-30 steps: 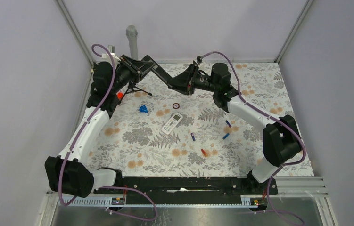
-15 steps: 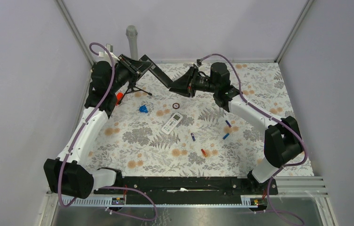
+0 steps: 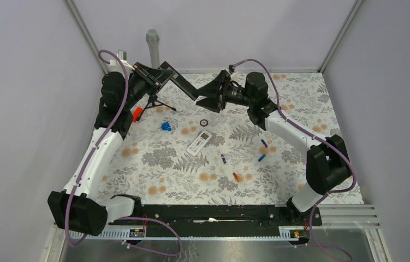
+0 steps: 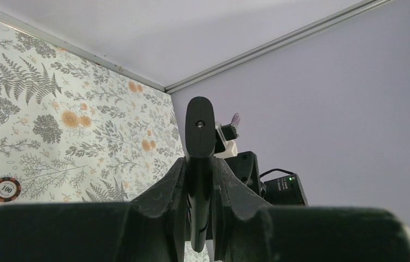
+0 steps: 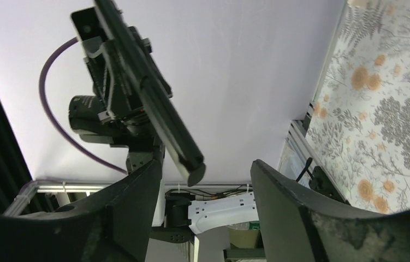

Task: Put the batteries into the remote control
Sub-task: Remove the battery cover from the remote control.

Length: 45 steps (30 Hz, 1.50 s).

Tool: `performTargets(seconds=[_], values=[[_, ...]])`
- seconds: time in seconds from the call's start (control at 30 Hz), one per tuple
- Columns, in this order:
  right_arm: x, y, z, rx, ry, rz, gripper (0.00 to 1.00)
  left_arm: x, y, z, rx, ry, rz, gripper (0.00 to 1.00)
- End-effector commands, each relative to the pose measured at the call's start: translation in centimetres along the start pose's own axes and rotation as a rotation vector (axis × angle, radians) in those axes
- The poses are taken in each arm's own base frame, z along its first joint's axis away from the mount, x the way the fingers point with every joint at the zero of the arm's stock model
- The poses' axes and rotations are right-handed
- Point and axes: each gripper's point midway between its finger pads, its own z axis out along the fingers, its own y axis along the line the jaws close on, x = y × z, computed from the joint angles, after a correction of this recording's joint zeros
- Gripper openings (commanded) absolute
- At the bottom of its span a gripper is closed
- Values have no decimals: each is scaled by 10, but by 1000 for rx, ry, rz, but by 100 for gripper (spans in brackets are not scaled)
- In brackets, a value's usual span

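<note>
My left gripper is raised at the far left and shut on a long, slim black remote control, which it holds in the air. In the left wrist view the remote sticks up between the pinched fingers of the gripper. My right gripper faces it and stands open. The remote's free end hangs between the right gripper's spread fingers, near the left one. Batteries lie on the table: blue ones and an orange-red one.
A small white remote lies mid-table. Nearby are a blue blob-shaped piece, an orange-red piece, a small black tripod and a ring-like chip, the chip also showing in the left wrist view. Walls enclose the floral mat on three sides.
My right gripper has opened and let go of the black remote's end. The left arm has shifted slightly left and back with the remote still in its grip.
</note>
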Motion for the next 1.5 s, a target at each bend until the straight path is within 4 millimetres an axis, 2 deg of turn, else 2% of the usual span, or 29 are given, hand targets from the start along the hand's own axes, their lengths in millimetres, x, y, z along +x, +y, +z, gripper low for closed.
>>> performTargets(seconds=[0.0, 0.07, 0.17, 0.37, 0.67, 0.87, 0.97, 1.47], values=[[0, 51, -9, -204, -16, -85, 72, -18, -41, -12, 110, -71, 39, 0], [1, 58, -11, -229, -15, -102, 76, -18, -39, -13, 105, -74, 37, 0], [2, 60, -11, -225, -16, -123, 78, -18, -40, -12, 106, -74, 32, 0], [2, 53, -8, -207, 4, -105, 68, -17, -41, -9, 110, -71, 14, 0], [3, 44, -6, -159, 19, -101, 38, -14, -37, -5, 111, -62, 19, 0], [3, 30, -6, -77, 20, -61, 29, -20, -34, -3, 106, -93, 100, 0], [2, 29, -5, -69, 17, -54, 26, -19, -34, -3, 124, -93, 126, 0], [-5, 48, -8, -168, -13, -101, 0, -18, -12, 0, 55, -96, 257, 0]])
